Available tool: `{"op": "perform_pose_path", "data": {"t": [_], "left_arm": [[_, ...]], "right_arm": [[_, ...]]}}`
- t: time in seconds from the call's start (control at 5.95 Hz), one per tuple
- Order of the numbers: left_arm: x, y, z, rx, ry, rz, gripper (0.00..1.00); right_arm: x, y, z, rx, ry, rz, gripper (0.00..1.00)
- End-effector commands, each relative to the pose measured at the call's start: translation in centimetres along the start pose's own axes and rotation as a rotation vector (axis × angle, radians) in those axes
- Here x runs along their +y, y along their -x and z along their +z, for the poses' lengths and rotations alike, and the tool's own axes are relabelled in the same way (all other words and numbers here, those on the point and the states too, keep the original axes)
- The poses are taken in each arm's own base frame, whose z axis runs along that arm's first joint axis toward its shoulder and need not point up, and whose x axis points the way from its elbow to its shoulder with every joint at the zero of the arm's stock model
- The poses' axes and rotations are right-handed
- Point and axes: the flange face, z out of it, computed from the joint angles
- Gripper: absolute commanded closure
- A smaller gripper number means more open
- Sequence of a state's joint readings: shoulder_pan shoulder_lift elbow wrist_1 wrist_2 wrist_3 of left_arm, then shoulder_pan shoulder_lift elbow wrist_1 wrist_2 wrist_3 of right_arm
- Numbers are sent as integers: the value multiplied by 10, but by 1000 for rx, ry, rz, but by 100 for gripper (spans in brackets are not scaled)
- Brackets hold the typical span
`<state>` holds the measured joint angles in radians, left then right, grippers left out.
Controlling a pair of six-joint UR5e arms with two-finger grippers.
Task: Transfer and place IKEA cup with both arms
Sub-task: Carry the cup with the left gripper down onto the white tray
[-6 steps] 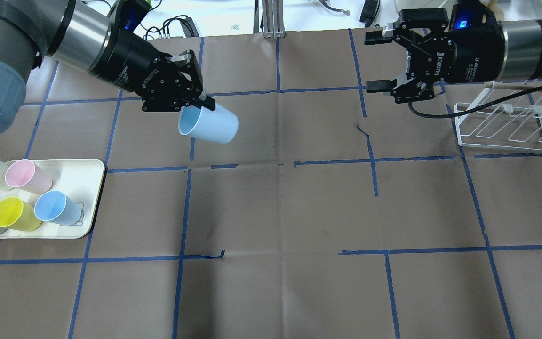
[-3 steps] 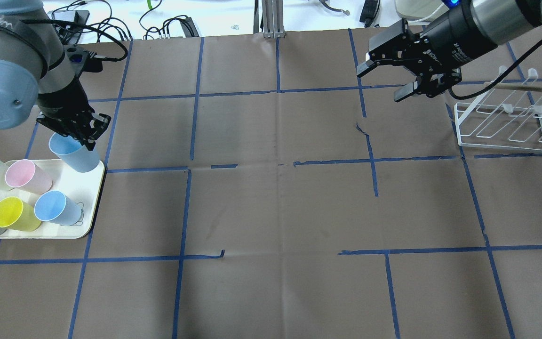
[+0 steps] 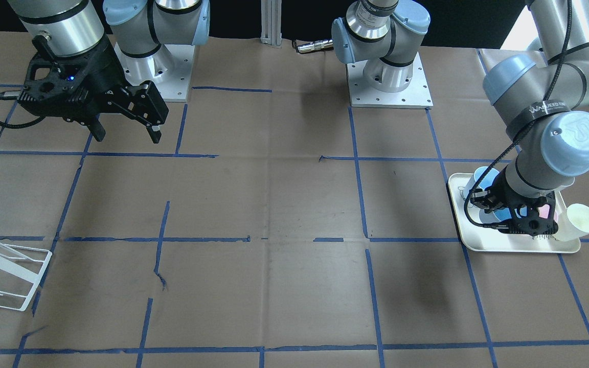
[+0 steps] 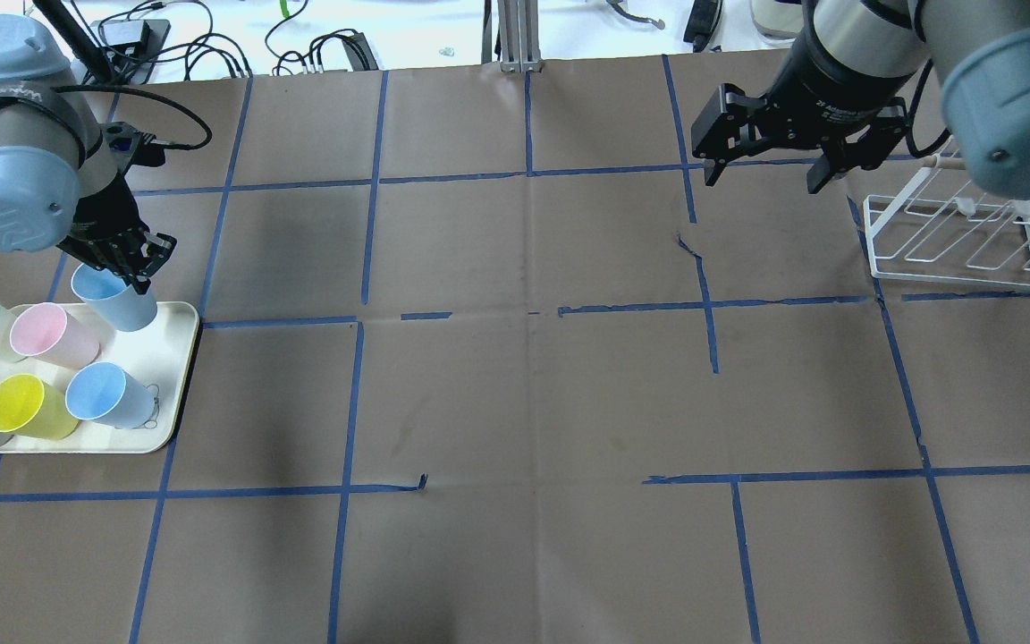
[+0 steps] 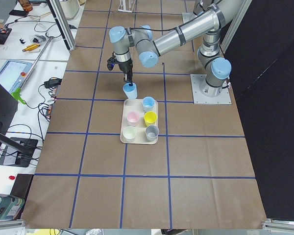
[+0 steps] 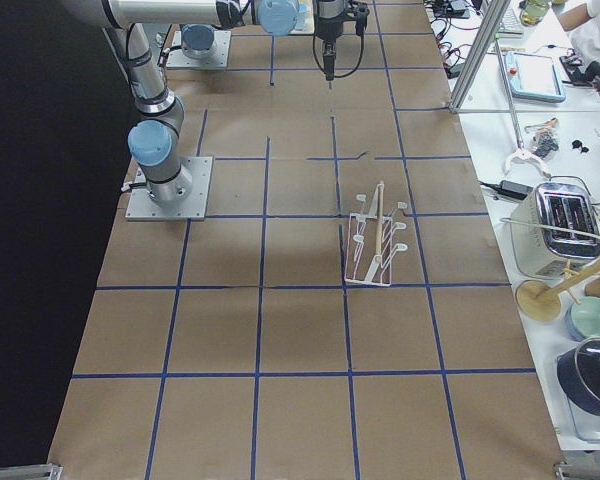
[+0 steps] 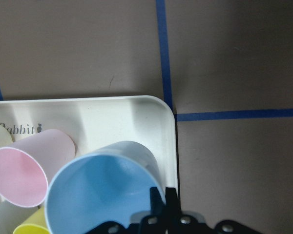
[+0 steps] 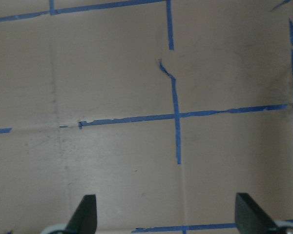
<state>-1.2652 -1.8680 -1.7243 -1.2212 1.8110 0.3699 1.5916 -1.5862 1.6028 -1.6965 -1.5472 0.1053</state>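
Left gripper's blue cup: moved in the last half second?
Yes. The IKEA cup shifted left in the overhead view, from the tray corner toward the pink cup.

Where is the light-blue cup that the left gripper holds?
In the overhead view, the IKEA cup is at the far left, at the tray's back right corner, next to the pink cup, in the left gripper.

brown taped table [image 4: 515, 402] with tray [image 4: 171, 376], wire rack [image 4: 959, 273]
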Motion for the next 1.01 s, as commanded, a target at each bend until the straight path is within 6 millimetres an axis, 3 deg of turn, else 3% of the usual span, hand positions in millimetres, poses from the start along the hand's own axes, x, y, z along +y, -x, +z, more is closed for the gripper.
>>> {"op": "perform_pose_path", "data": {"t": [0.0,0.34,0.67,0.84], "left_arm": [[-15,7,42,22,51,-8,100],[-5,34,56,44,86,-48,99],[3,31,66,55,99,-52,93],[2,30,66,59,96,-51,84]], "right_arm": [[-1,-2,1,51,-4,1,0],[-2,-3,-4,31,-19,9,0],[-4,-8,-7,35,-32,33,0],[-6,-12,-10,35,-40,58,0]]}}
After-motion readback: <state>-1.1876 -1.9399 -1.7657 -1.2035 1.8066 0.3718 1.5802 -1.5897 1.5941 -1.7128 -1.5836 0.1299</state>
